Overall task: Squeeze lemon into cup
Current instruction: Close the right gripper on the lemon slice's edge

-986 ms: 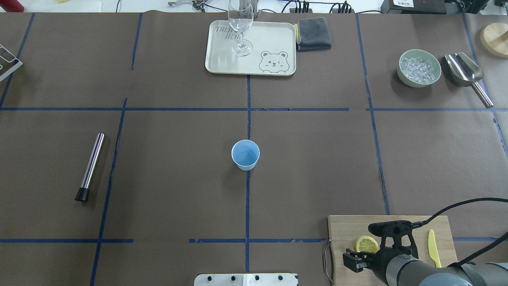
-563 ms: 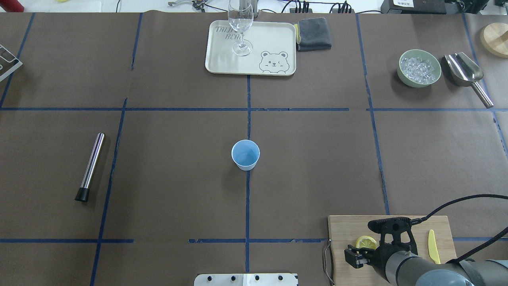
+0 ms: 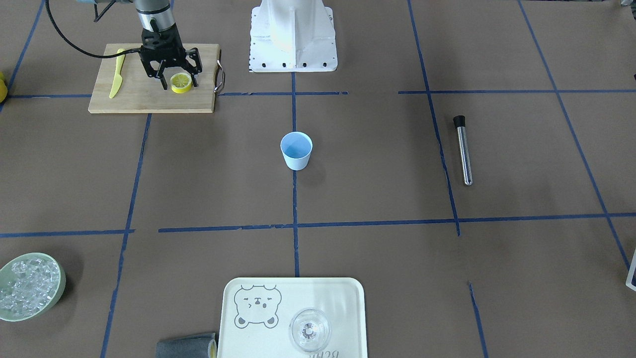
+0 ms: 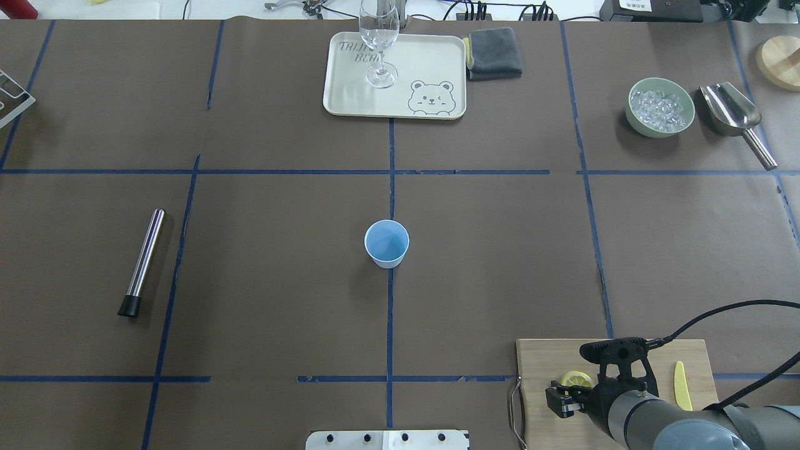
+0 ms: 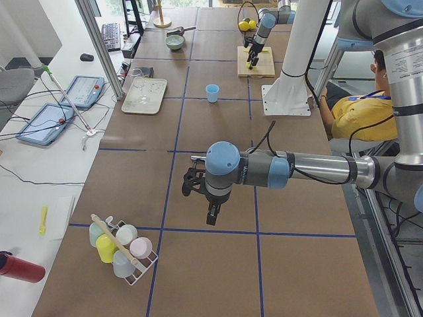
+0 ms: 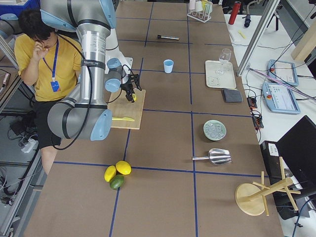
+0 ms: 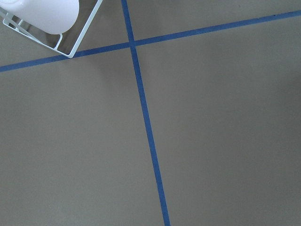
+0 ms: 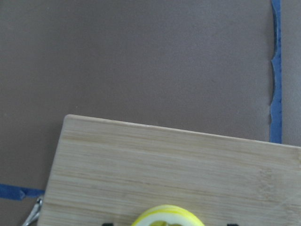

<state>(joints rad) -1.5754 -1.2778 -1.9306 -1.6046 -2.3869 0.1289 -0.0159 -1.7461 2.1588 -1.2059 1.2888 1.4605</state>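
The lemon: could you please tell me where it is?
Front-facing view, upper left: the lemon sits on the cutting board between the right end effector's open fingers, right of the yellow knife.

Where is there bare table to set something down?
Bare: between the cup and the steel rod; between cup and tray; between cup and ice bowl. Crowded: the cutting board, with lemon, knife and right gripper.

The tray (image 4: 350, 94) lettering, partly hidden by the glass (image 4: 379, 31): "BEA"; upper word unclear.
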